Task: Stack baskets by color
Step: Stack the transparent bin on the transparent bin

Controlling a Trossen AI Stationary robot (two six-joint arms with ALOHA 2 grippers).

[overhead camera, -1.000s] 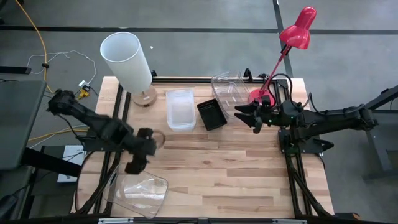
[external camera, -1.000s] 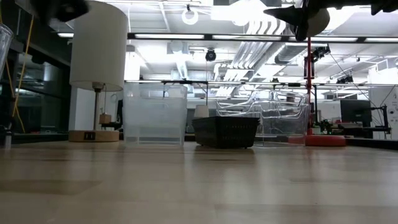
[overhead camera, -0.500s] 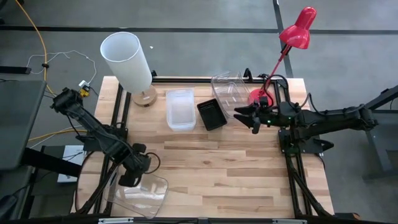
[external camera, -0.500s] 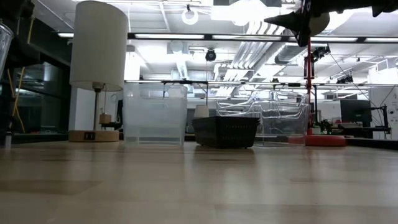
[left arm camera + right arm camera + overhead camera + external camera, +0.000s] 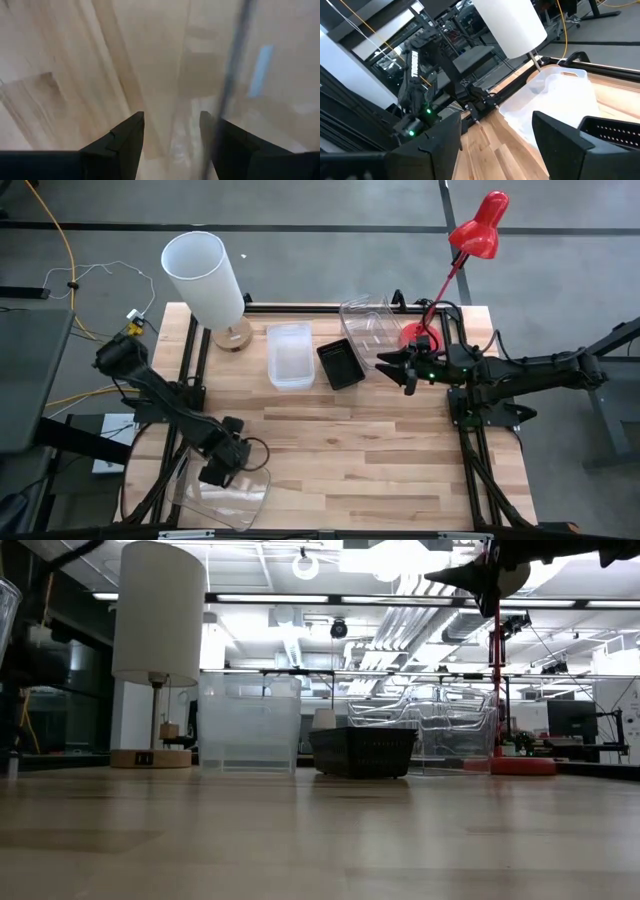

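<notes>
Two grippers: left (image 5: 218,470) hovering with fingers parted around clear tub (image 5: 225,495) rim; right (image 5: 393,366) waiting partly open, empty, beside black basket (image 5: 340,363).

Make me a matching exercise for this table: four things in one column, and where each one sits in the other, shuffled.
Things:
1. black perforated basket
2. frosted white basket
3. clear tub
4. red desk lamp

Places:
A. far right corner of the table
B. near left corner, under the left gripper
C. between the frosted basket and the right gripper
D. beside the white lampshade

Pairs: 1-C, 2-D, 3-B, 4-A
</notes>
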